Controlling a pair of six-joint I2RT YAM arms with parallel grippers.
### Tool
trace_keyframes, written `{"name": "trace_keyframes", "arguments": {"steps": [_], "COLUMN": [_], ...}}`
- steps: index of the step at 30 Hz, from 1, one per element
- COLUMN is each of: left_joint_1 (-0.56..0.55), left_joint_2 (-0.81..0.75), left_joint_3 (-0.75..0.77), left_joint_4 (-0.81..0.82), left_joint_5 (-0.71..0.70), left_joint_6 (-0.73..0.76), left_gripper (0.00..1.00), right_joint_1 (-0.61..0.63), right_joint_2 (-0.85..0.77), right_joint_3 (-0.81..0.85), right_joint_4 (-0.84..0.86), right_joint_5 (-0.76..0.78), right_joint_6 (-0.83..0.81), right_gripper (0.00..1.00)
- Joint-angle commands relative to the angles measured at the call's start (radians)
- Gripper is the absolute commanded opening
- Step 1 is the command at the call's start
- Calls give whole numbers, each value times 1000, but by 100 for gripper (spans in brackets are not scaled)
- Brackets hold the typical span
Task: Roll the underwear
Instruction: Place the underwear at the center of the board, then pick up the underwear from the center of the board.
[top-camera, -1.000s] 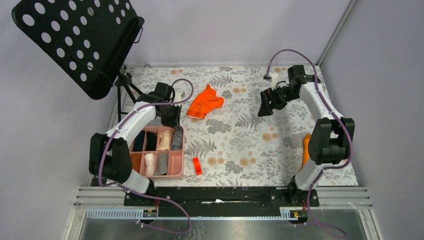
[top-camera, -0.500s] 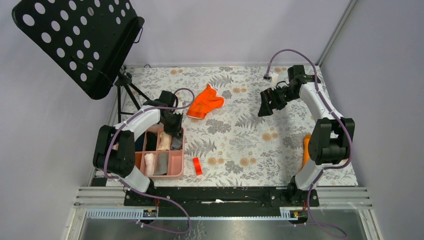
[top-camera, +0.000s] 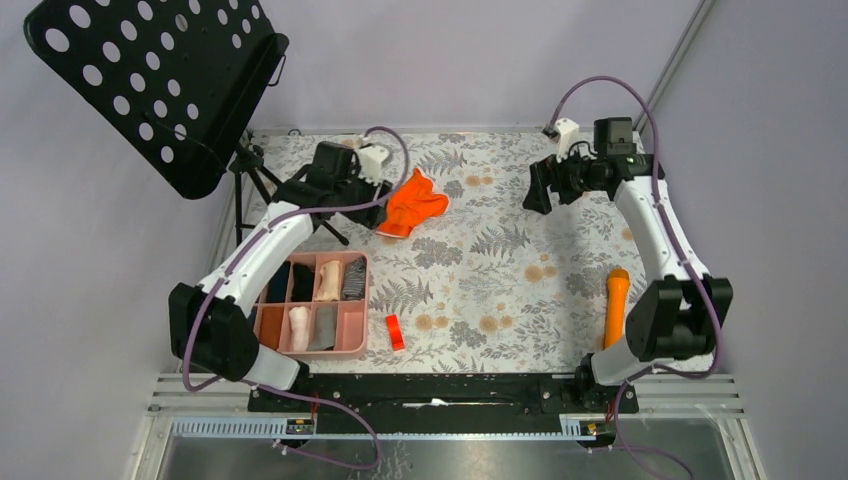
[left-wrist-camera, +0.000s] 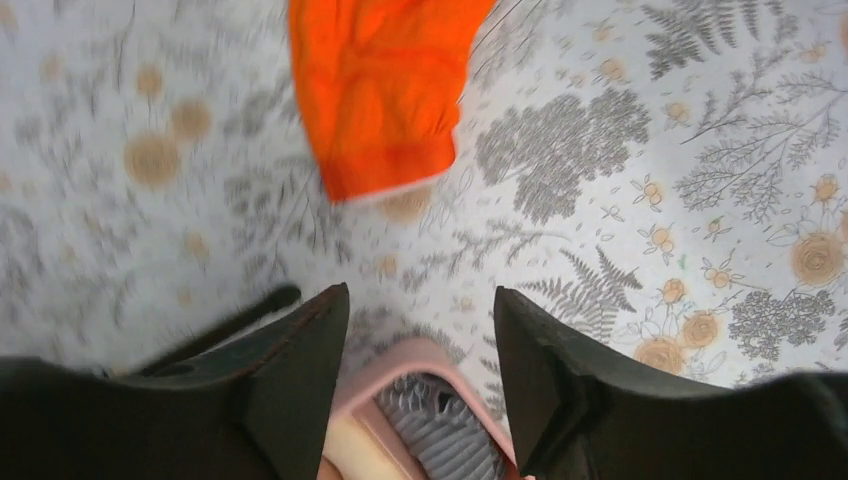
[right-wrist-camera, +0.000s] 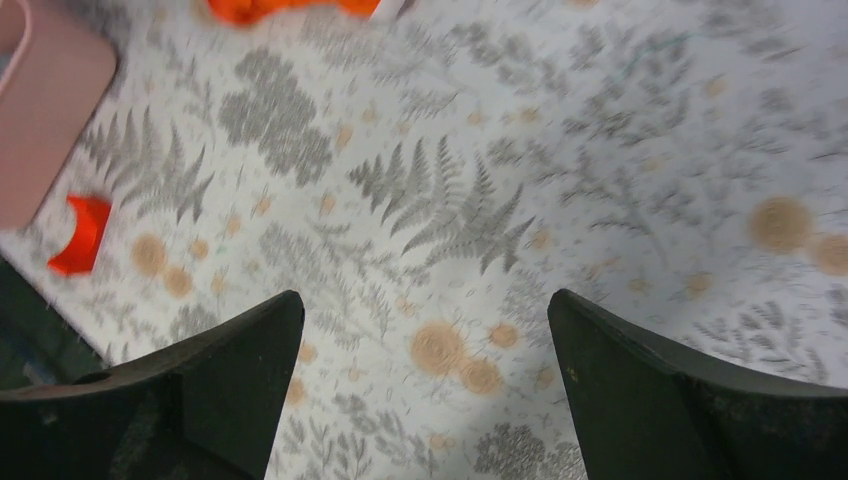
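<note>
1. Finding the orange underwear (top-camera: 411, 203) lying loose and crumpled on the floral table (top-camera: 480, 270), toward the far side, left of centre.
2. Holding the left gripper (top-camera: 377, 207) just beside the garment's left edge, fingers parted about halfway and gripping nothing; in the left wrist view, showing the orange underwear (left-wrist-camera: 380, 90) just ahead of the left gripper (left-wrist-camera: 420, 300), apart from both tips.
3. Holding the right gripper (top-camera: 537, 190) well to the right of the garment, jaws spread wide and gripping nothing; in the right wrist view, framing mostly patterned cloth around the right gripper (right-wrist-camera: 425, 305), with an edge of the orange underwear (right-wrist-camera: 290, 8) at the top.
4. Sitting near the left arm's base: a pink tray (top-camera: 358, 330) with 7 rolled garments in its compartments, among them a grey striped roll (top-camera: 353, 278) in the far right corner compartment.
5. Lying just right of the tray: a small red block (top-camera: 394, 331).
6. Resting by the right arm's base: an orange cylinder (top-camera: 615, 305), well apart from the garment.
7. Standing at the far left: a black perforated music stand (top-camera: 150, 80), 1 leg of its tripod (top-camera: 250, 172) crossing beneath the left arm.
</note>
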Motion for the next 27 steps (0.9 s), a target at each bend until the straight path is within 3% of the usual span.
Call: {"name": "trace_keyframes", "arguments": {"steps": [1, 4, 11, 17, 27], "left_joint_1": [-61, -62, -61, -69, -70], "left_joint_2": [80, 225, 527, 600, 680], "left_joint_3": [82, 209, 449, 461, 451], "left_joint_4": [139, 112, -33, -62, -69], "left_joint_5": [26, -11, -82, -11, 0], "left_joint_6": [289, 251, 188, 223, 196], "left_gripper": [64, 71, 70, 68, 47], "right_joint_1": [-15, -23, -25, -24, -25], "right_joint_2": [-85, -71, -107, -139, -136], "right_joint_3": [-46, -59, -126, -170, -185], "right_joint_4": [252, 247, 254, 253, 251], "right_joint_5": [137, 80, 44, 53, 40], "right_joint_6": [279, 310, 296, 283, 273], "right_gripper": [100, 100, 100, 100, 100]}}
